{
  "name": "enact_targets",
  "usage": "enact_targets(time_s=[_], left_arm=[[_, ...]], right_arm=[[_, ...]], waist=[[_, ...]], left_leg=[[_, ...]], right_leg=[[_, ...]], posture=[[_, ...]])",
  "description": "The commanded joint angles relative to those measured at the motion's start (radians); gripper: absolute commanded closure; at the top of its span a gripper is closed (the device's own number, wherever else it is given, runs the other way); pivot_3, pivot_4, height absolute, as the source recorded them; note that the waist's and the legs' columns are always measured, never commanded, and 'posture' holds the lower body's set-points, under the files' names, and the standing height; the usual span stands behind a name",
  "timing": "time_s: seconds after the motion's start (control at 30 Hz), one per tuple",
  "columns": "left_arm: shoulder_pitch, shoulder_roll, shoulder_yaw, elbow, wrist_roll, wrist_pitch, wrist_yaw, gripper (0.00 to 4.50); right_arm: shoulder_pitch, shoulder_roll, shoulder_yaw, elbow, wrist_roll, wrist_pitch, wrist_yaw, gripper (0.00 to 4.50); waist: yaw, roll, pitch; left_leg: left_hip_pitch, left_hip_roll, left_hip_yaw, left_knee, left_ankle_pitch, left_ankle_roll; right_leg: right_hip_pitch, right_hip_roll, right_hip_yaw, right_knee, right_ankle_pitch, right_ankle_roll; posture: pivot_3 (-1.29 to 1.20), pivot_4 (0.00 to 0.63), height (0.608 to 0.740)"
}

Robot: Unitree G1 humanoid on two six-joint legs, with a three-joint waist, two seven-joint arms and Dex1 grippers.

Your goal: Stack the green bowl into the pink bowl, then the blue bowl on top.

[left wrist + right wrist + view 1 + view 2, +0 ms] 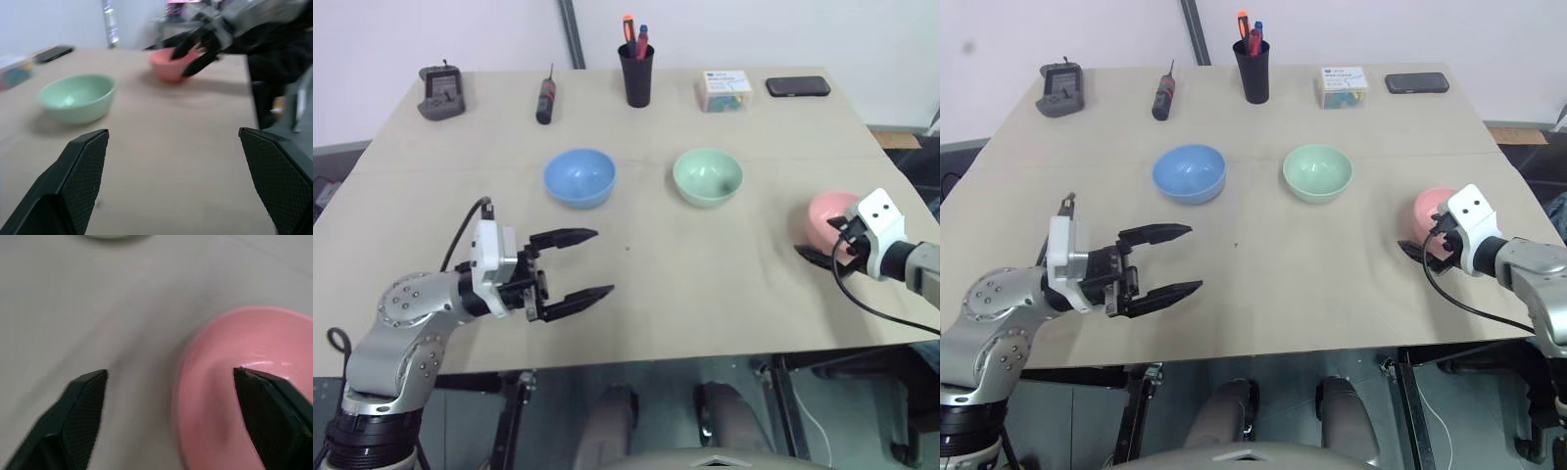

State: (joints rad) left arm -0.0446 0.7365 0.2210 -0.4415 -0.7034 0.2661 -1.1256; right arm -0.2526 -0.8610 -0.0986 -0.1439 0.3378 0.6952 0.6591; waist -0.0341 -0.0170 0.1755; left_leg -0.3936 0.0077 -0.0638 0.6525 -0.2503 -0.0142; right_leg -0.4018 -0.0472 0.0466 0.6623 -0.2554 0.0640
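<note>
While the head cameras look down over the surface (636, 284), the blue bowl (579, 177) sits near the centre with the green bowl (708, 176) just at its three o'clock, apart from it. The pink bowl (832, 219) lies well off toward four o'clock of the green one, near the surface's edge. The left gripper (576, 264) hovers at six o'clock of the blue bowl, fingers spread wide and empty. The right gripper (1422, 247) is at the pink bowl.

In the left wrist view, the green bowl (78, 97) stands nearer and the pink bowl (171, 63) beyond, with the right gripper (198, 49) seemingly straddling its rim, though blurred.

In the right wrist view, the fingers (80, 416) stand apart, one over the bare surface, the other inside the pink bowl (230, 382), not pinching it.
</note>
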Motion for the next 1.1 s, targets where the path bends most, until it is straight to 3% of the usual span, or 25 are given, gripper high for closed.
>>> enact_targets(time_s=[0.03, 0.13, 0.17, 0.27, 0.47, 0.7, 0.97, 1.1], left_arm=[[-0.011, -0.008, 0.000, -0.041, -0.022, 0.002, 0.016, 0.00], [-0.004, -0.011, 0.003, -0.042, -0.020, 0.000, 0.020, 0.00], [-0.001, -0.013, 0.004, -0.040, -0.017, -0.002, 0.021, 0.00], [0.003, -0.018, 0.003, -0.042, -0.011, -0.004, 0.028, 0.00], [0.005, -0.023, 0.010, -0.037, -0.010, -0.006, 0.037, 0.00], [0.006, -0.035, 0.010, -0.017, 0.002, -0.011, 0.057, 0.00], [-0.014, -0.039, 0.008, 0.004, 0.020, -0.014, 0.071, 0.00], [-0.003, -0.036, 0.018, -0.009, 0.015, -0.009, 0.078, 0.00]], right_arm=[[-0.021, 0.000, -0.012, 0.010, -0.027, -0.018, -0.001, 2.19], [-0.020, 0.007, -0.010, 0.003, -0.030, -0.018, 0.003, 2.93], [-0.019, 0.010, -0.008, -0.002, -0.030, -0.017, 0.004, 3.47], [-0.022, 0.019, 0.003, -0.013, -0.035, -0.020, 0.009, 4.43], [-0.022, 0.040, 0.043, -0.101, -0.040, -0.094, 0.059, 4.43], [-0.001, 0.123, 0.242, -0.352, 0.040, -0.098, 0.183, 4.43], [-0.166, 0.267, 0.501, -0.175, -0.110, -0.194, 0.241, 4.43], [-0.231, 0.296, 0.533, -0.086, -0.149, -0.239, 0.281, 3.07]], waist=[[0.000, 0.000, 0.000], [-0.001, 0.000, 0.000], [-0.001, 0.000, 0.000], [-0.001, 0.000, 0.000], [-0.002, 0.000, 0.000], [-0.002, 0.000, 0.000], [-0.006, -0.001, 0.000], [-0.003, -0.001, 0.000]], left_leg=[[0.000, 0.000, 0.000, 0.000, 0.000, 0.000], [0.000, 0.000, 0.000, 0.000, 0.000, 0.000], [0.000, 0.000, 0.000, 0.000, 0.000, 0.000], [0.000, 0.000, 0.000, 0.000, 0.000, 0.000], [0.000, 0.000, 0.000, 0.000, 0.000, 0.000], [0.000, 0.001, -0.001, 0.000, 0.000, 0.000], [0.001, 0.001, -0.001, 0.001, 0.000, 0.000], [0.001, 0.001, -0.001, 0.001, 0.000, 0.000]], right_leg=[[0.000, 0.000, 0.000, 0.000, 0.000, 0.000], [0.000, 0.000, 0.000, 0.000, 0.000, 0.000], [0.000, 0.000, 0.000, 0.000, 0.000, 0.000], [0.000, 0.000, 0.000, 0.000, 0.000, 0.000], [0.000, 0.000, 0.000, 0.000, 0.000, 0.000], [0.000, 0.000, -0.001, 0.000, 0.000, 0.000], [0.000, 0.001, -0.001, 0.000, 0.000, 0.000], [0.000, 0.001, -0.001, 0.001, 0.000, 0.000]], posture=[[0.00, 0.150, 0.740], [0.00, 0.150, 0.740], [0.00, 0.150, 0.740], [0.00, 0.150, 0.740], [0.00, 0.150, 0.740], [0.00, 0.150, 0.740], [0.00, 0.150, 0.740], [0.00, 0.150, 0.740]])
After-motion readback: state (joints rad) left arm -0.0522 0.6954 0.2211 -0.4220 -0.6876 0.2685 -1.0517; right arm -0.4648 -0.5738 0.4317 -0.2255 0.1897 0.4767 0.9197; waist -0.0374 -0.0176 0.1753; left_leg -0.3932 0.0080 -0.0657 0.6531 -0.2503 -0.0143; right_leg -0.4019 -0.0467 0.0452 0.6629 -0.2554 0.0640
